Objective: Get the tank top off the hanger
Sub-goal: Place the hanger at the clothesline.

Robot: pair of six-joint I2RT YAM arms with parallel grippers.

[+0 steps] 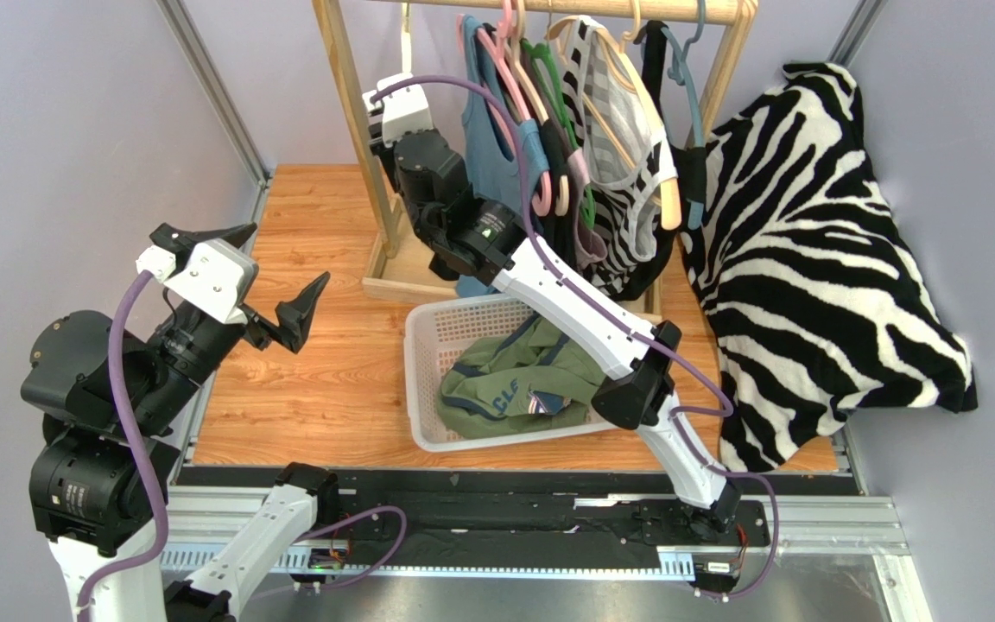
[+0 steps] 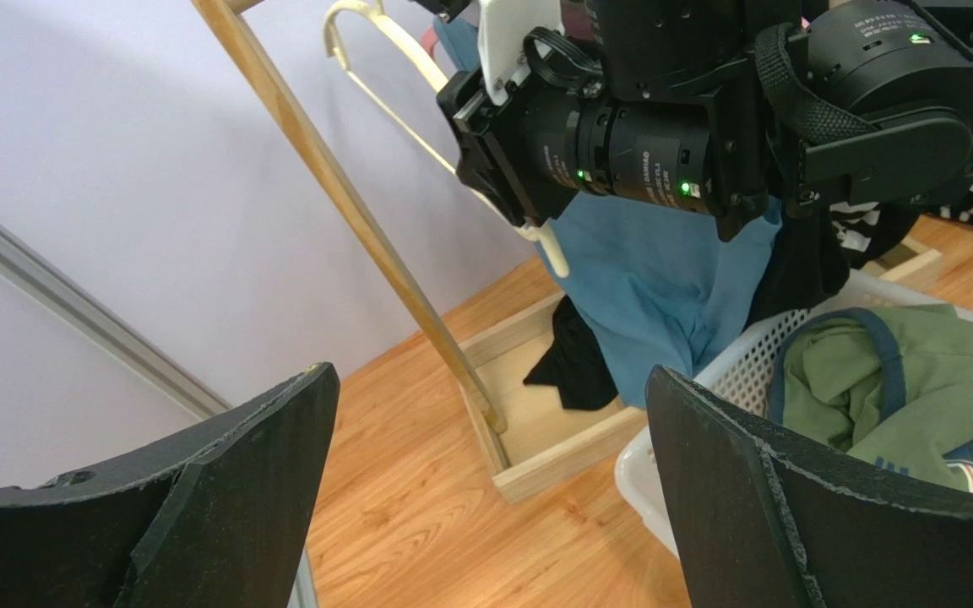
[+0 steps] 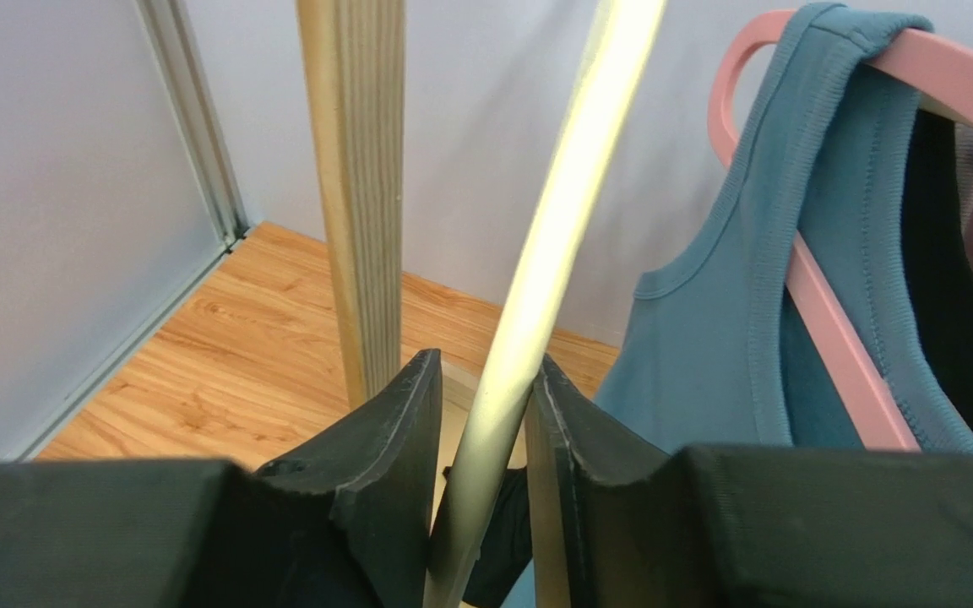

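Note:
A teal tank top point(image 3: 733, 317) hangs on a pink hanger point(image 3: 834, 329) on the wooden rack; it also shows from above point(image 1: 490, 130). To its left, a bare cream hanger point(image 3: 555, 215) runs between the fingers of my right gripper point(image 3: 485, 380). The jaws are slightly apart, with a thin gap on the left side. That gripper point(image 1: 386, 93) is raised at the rack's left end. My left gripper point(image 2: 492, 393) is open and empty above the wooden floor, left of the basket and well away from the clothes point(image 1: 290, 254).
A white basket point(image 1: 418, 376) below the right arm holds an olive green garment point(image 1: 516, 382). The rack's upright post point(image 3: 352, 190) stands just left of the cream hanger. Several more garments hang on the rail point(image 1: 620, 130). A zebra-print cushion point(image 1: 814, 259) fills the right side.

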